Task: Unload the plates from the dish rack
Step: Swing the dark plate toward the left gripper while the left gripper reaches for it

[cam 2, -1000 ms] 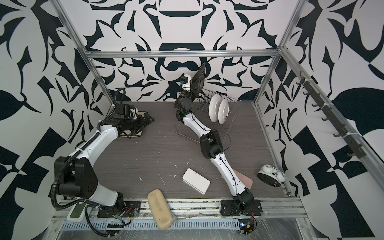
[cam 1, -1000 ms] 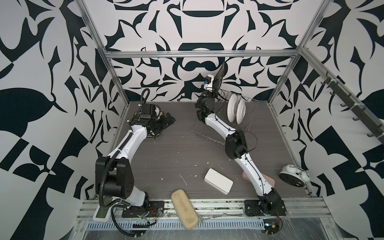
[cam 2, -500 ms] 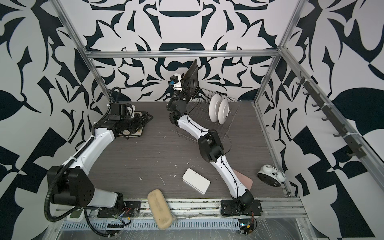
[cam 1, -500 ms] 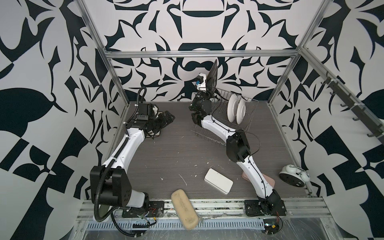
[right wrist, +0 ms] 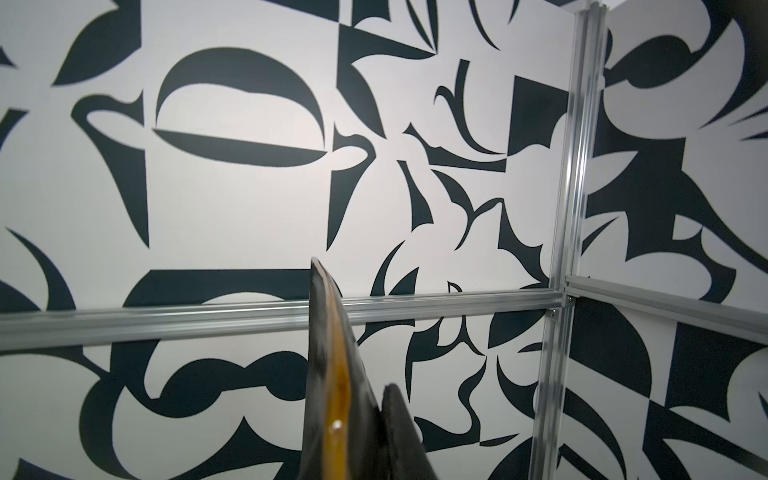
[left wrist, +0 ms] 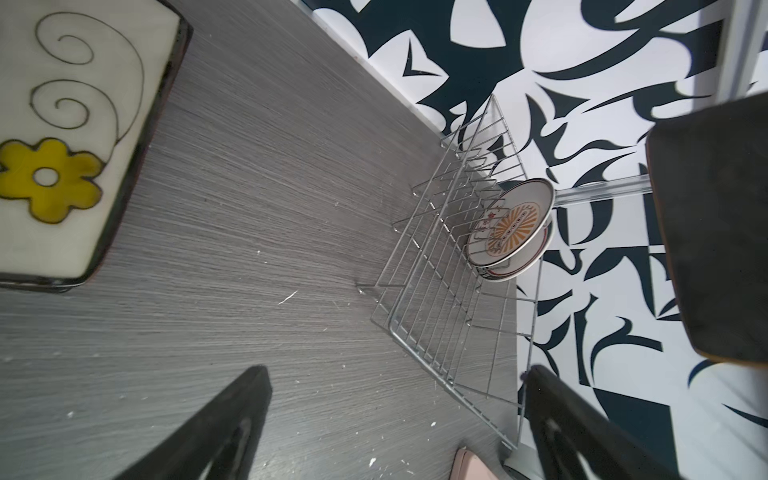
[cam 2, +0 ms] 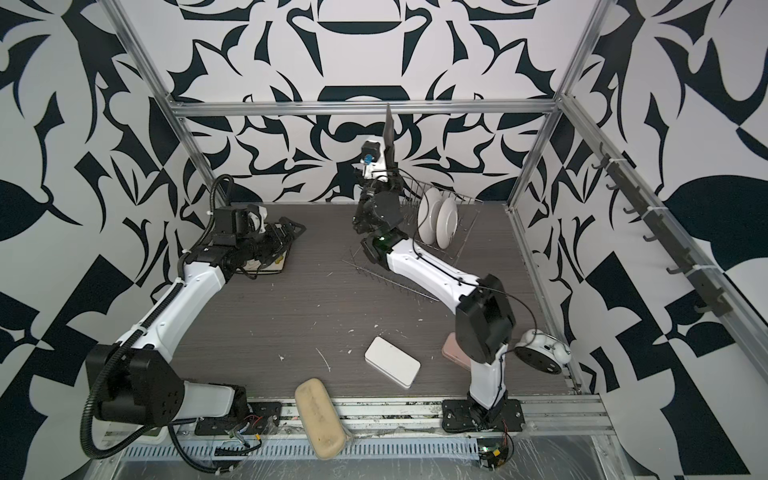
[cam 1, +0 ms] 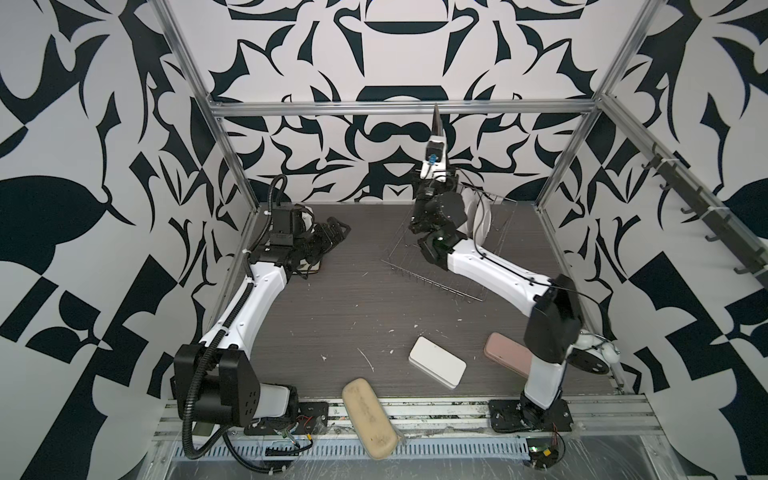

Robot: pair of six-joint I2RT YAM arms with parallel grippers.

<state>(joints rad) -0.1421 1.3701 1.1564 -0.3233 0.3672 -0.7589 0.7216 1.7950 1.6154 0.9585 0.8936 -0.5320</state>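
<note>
Black and square, a plate (cam 1: pixel 436 120) stands edge-on in the air above the far edge of the bench (cam 1: pixel 353 316), over the end of the dish rack (cam 2: pixel 457 249) nearest the back wall. The right gripper (right wrist: pixel 370 424) is clamped on its lower edge; the right wrist view shows the rim running up between the fingers (right wrist: pixel 399 419), with an amber streak along it.

In the rack, which sits toward the far right corner of the bench, two round white plates (cam 2: pixel 438 222) stand upright side by side between the prongs. The left wrist view shows an orange sunburst print on the face of the nearer one.

At the far left corner, a square plate with a yellow flower (left wrist: pixel 62 145) and a dark rim lies flat on the bench. The left gripper (left wrist: pixel 397 370) hangs by it with its fingers spread wide and nothing between them. It seems clear of that plate, though in both top views the arm hides the gap.
</note>
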